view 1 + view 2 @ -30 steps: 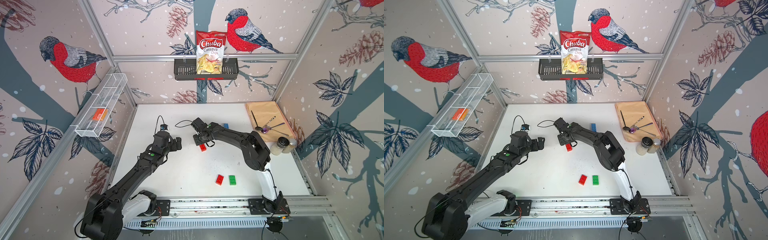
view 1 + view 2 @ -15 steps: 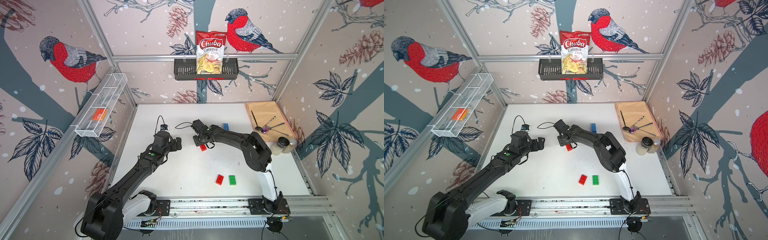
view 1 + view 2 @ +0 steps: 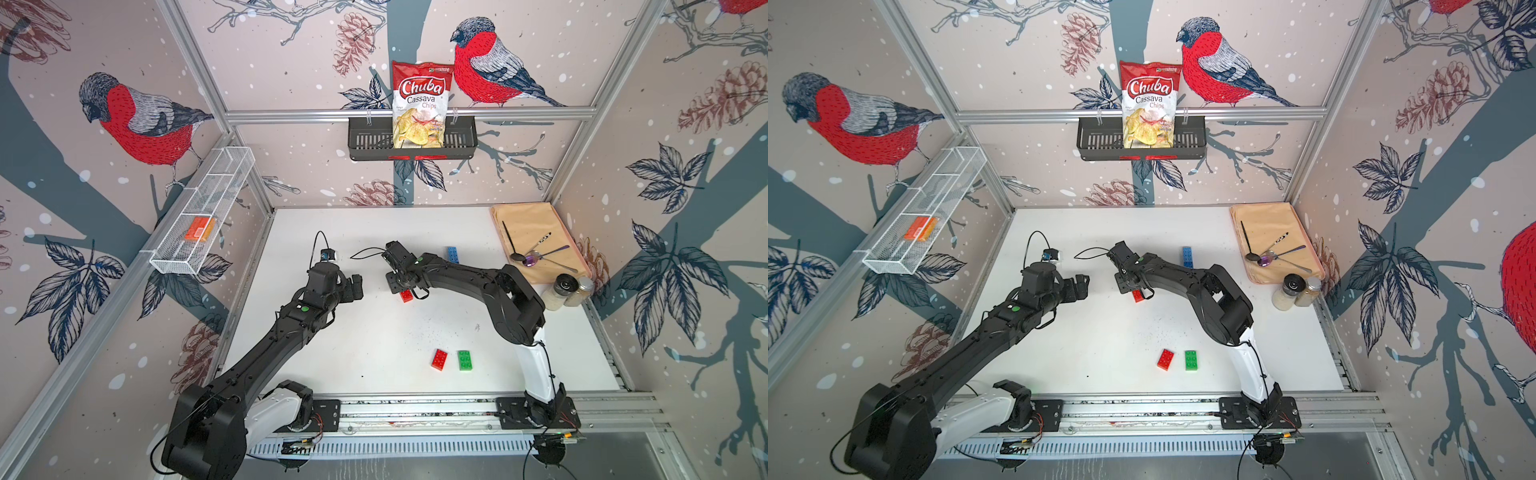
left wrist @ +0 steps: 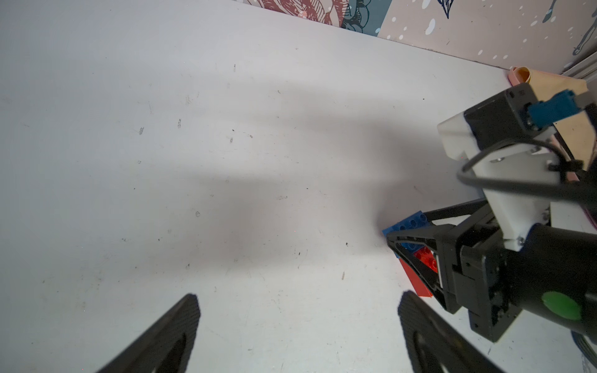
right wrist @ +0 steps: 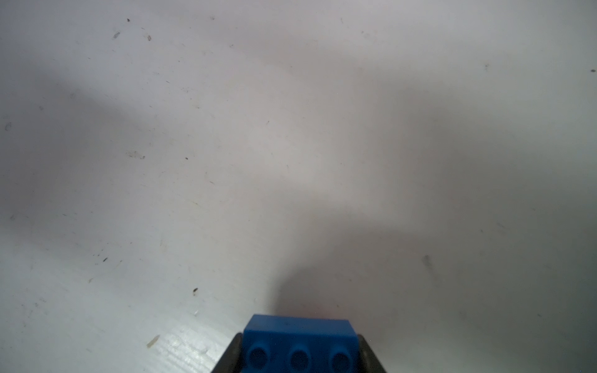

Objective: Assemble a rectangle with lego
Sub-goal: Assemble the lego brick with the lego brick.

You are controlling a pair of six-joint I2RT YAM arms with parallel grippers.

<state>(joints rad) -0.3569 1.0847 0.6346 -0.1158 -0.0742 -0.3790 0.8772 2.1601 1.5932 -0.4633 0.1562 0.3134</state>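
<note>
Right wrist view: blue brick [image 5: 300, 336] pinched in my right gripper [image 5: 300, 353], cut off at the frame edge.
Top view: red brick [image 3: 406, 295] half hidden under it, at 11 o'clock from green brick [image 3: 465, 360]; whether they are joined is unclear.
My left gripper [image 4: 297, 310]: spread wide, empty.

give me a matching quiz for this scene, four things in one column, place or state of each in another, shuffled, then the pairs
1 green brick
2 chips bag
3 spoons
4 left hand

A in the black basket
B open and empty
C on the tan mat
D beside a red brick

Pairs: 1-D, 2-A, 3-C, 4-B
</note>
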